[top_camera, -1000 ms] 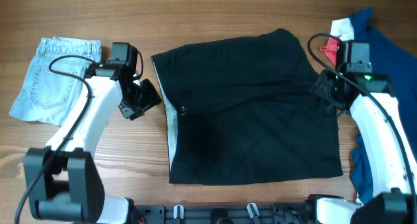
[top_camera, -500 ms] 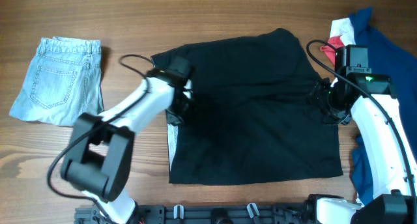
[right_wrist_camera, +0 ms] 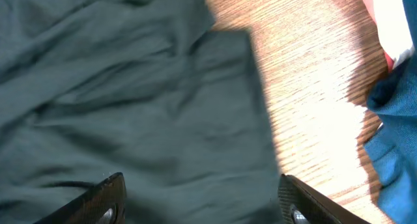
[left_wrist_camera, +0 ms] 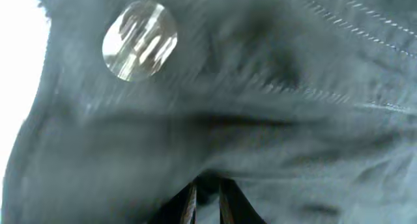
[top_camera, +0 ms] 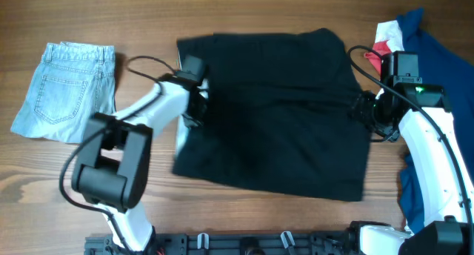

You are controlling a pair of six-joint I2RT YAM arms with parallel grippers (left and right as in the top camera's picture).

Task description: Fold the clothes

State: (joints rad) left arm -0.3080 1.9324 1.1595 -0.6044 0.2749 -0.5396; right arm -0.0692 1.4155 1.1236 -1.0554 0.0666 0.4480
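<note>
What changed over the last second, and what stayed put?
The left gripper moved from the bare table onto the left edge of the black garment, closed on it and dragged it leftward. The garment now lies skewed, its lower corners further left. The right gripper stayed open at the right edge, and the denim shorts did not move.

No legible text, label, number anywhere.

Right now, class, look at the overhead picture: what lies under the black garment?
Only the wooden table can be seen, showing around the edges of the black garment. The cloth is opaque, so anything else beneath its middle is hidden.
</note>
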